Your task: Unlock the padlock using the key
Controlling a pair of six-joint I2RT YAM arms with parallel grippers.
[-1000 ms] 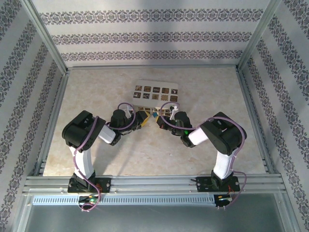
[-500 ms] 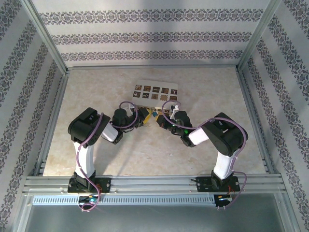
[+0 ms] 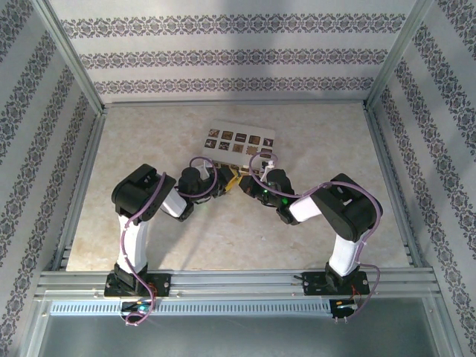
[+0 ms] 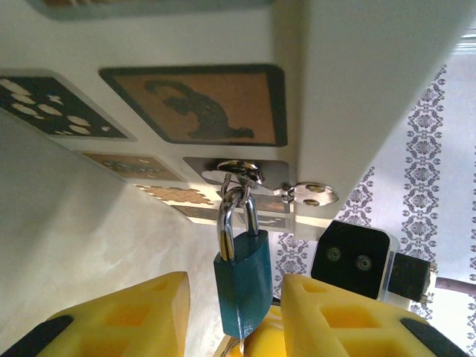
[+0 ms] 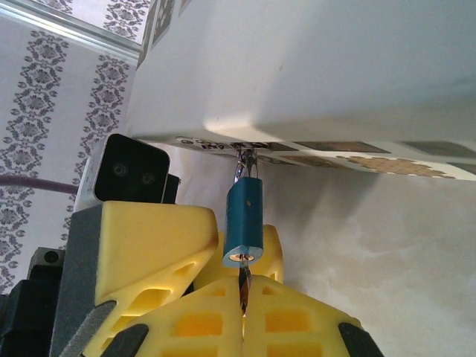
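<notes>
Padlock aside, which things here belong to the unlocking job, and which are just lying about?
In the job: padlock; key, pinched in the right gripper; left gripper, straddling the padlock; hasp it hangs from.
Just there: picture tiles on the white box; patterned wallpaper.

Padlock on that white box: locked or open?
Locked, it seems: in the left wrist view the shackle has both legs inside the teal padlock, looped through the hasp.

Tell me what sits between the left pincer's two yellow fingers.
The teal padlock, hanging from the metal hasp; the left wrist view shows it.
</notes>
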